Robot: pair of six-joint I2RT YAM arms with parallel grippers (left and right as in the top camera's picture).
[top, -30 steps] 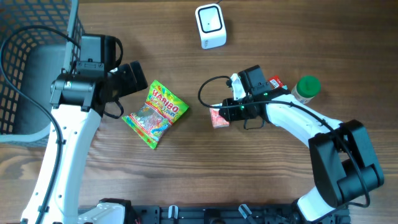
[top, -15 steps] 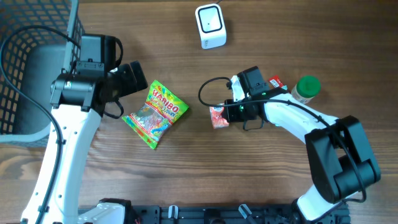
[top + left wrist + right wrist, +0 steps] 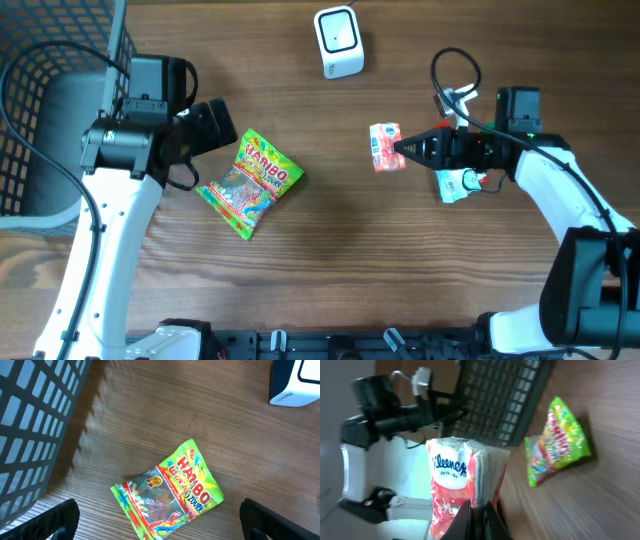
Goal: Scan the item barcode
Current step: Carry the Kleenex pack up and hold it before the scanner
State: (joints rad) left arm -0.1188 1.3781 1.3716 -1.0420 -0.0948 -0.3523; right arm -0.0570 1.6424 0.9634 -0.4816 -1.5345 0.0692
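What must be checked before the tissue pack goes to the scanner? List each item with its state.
1. Right end effector shut on the tissue pack: ok.
2. Barcode side identified: cannot tell; only the Kleenex front shows.
3. Scanner in view, unobstructed: ok.
4. Table between pack and scanner bare: ok.
5. Left end effector open, off the path, beside the Haribo bag: ok.

— What colours is the Kleenex pack [image 3: 384,147] showing?
— It is showing coral red around a white panel with blue lettering.
— And the Haribo bag [image 3: 250,181]?
— It is glowing lime green, carrying red letters; the wooden table [image 3: 330,260] is running brown grain, the basket [image 3: 15,150] showing a dark grid.
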